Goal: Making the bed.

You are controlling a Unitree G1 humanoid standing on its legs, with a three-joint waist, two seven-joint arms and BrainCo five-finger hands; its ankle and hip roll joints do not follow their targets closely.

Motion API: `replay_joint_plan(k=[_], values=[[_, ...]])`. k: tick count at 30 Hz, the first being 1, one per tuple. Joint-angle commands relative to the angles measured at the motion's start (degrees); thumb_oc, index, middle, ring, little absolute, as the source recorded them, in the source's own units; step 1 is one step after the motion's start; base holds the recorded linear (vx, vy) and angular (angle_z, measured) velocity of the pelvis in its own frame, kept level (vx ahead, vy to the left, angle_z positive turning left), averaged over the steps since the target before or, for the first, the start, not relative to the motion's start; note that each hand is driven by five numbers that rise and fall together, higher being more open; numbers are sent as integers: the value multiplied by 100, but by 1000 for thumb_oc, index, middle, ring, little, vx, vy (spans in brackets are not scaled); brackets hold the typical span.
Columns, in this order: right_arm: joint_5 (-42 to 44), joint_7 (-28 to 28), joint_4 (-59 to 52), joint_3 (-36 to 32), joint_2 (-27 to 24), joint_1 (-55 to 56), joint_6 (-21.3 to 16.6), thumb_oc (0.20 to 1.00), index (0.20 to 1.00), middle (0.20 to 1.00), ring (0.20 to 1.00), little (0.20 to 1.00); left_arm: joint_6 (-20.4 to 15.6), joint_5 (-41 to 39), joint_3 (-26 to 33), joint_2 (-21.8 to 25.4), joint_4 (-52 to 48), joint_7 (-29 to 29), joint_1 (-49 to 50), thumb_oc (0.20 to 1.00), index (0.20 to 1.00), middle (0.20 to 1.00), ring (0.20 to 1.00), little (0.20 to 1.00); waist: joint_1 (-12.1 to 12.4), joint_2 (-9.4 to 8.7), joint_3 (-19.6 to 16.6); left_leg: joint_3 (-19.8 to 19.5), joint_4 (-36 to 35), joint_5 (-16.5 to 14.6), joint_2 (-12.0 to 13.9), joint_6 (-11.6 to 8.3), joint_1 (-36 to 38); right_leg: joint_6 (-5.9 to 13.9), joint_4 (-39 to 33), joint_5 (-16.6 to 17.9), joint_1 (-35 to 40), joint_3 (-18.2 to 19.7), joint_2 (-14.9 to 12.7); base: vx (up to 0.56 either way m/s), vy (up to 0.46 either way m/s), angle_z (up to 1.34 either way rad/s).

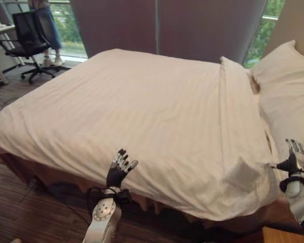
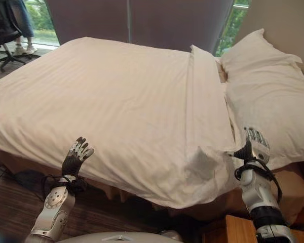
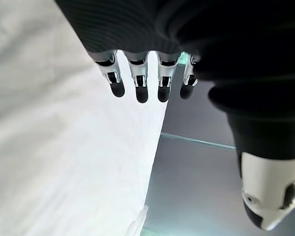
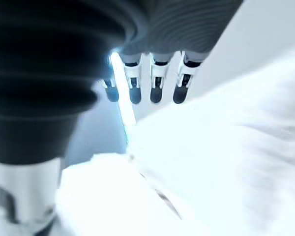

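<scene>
- Bedroom with dark curtains (image 1: 162, 25) behind and daylight at the windows; the bed (image 1: 66, 179) fills the middle, an office chair (image 1: 28, 38) and a person's legs (image 1: 50, 35) off at the far left corner
- White duvet (image 1: 142, 111) lies spread flat over the mattress, its long run going from the foot at the left to the head at the right, where its top edge is turned back in a band (image 1: 238, 101) just short of the pillows (image 1: 289, 96)
- Left robot hand (image 1: 119, 169) is raised at the near edge of the bed, fingers straight and relaxed, grasping nothing, the duvet just beyond its fingertips
- Right robot hand (image 2: 253, 144) is up at the near head corner, fingers straight, released; whether its thumb is touching the cloth I cannot tell
- Key relation: the rumpled corner (image 2: 205, 164) of the duvet hangs just to the left of the right robot hand, so that arm looks far nearer for any tug or smoothing there
- No brand, label or writing readable on anything
</scene>
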Motion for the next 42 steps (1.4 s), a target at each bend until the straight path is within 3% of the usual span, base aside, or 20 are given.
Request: replay_joint_plan(k=[1,14,15,16,19,22,25,26,28,33,39,41,42], values=[[121,-180,48,-117,-82,-709,105,1000,1000,1000,1000,1000,-120,-253,139,168,-251,-109,-430,1000,1000,1000,1000,1000,104,-92,329,-60,79,-578,14,-137,517,214,103,213,-301,-103,-396,15,0,9],[1110,-267,-642,-447,70,-926,-210,1000,1000,1000,1000,1000,-51,-312,214,228,-206,-144,-393,1000,1000,1000,1000,1000,172,-52,361,-100,79,-562,28,-137,494,196,103,165,-261,-173,-396,6,-3,4],[1467,-280,-718,-474,164,-981,-330,1000,1000,1000,1000,1000,-41,-329,200,236,-180,-102,-447,1000,1000,1000,1000,1000,163,-46,370,-92,79,-530,27,-133,468,183,103,177,-291,-164,-391,0,0,0],[1923,-291,-688,-474,304,-1005,-492,200,200,200,200,200,-43,-329,180,248,-144,-92,-491,1000,1000,1000,1000,1000,158,-39,370,-90,79,-526,30,-133,456,178,103,176,-304,-150,-387,-5,-32,0],[3651,-325,12,-567,859,-1094,-1064,200,200,200,200,200,-60,-396,90,309,-2,-108,-632,1000,1000,1000,1000,1000,154,-3,398,-93,79,-525,37,-145,440,181,103,147,-323,-146,-383,2,-11,0],[4769,-110,1103,-669,1075,-1240,-1407,200,200,200,200,200,-86,-594,65,352,216,-242,-674,1000,1000,1000,1000,1000,170,44,421,-74,79,-489,44,-163,400,170,103,148,-369,-125,-379,-16,-33,1],[5289,134,2304,-650,1284,-1287,-1501,200,200,200,200,200,-128,-764,4,318,402,-402,-717,1000,1000,1000,1000,1000,186,138,477,-83,79,-484,26,-177,384,176,103,136,-385,-127,-392,-21,-15,3],[5716,330,3138,-683,1534,-1249,-1494,200,200,200,200,200,-171,-867,-64,282,562,-510,-808,1000,1000,1000,1000,1000,179,243,539,-106,79,-488,5,-190,364,194,103,113,-398,-120,-430,-42,-21,1],[6037,387,3402,-794,1683,-1143,-1545,200,200,200,200,200,-197,-936,-91,227,617,-523,-862,1000,1000,1000,1000,1000,132,337,555,-112,79,-477,-12,-196,323,197,103,100,-433,-114,-454,0,0,0],[6086,321,3459,-957,1929,-591,-1609,200,200,200,200,200,-307,-1056,-108,116,693,-391,-893,1000,1000,1000,1000,1000,-53,499,613,-89,79,-449,-60,-196,220,228,103,167,-571,-64,-512,-15,16,-2],[5114,-199,3885,-896,1961,173,-1237,200,200,200,200,200,-336,-1051,-106,90,541,-92,-879,1000,1000,1000,1000,1000,-150,367,581,-57,79,-508,-56,-187,282,238,103,205,-557,-34,-503,0,0,0],[4701,-367,3743,-820,1908,378,-1098,1000,1000,1000,1000,1000,-309,-1008,-105,93,379,28,-883,1000,1000,1000,1000,1000,-158,299,562,-59,79,-517,-51,-180,304,239,103,212,-534,-42,-493,0,0,0],[4507,-439,3711,-803,1871,430,-1017,1000,1000,1000,1000,1000,-293,-1000,-109,93,320,38,-882,1000,1000,1000,1000,1000,-159,266,548,-58,79,-521,-50,-176,315,243,103,212,-525,-43,-487,0,0,0]])
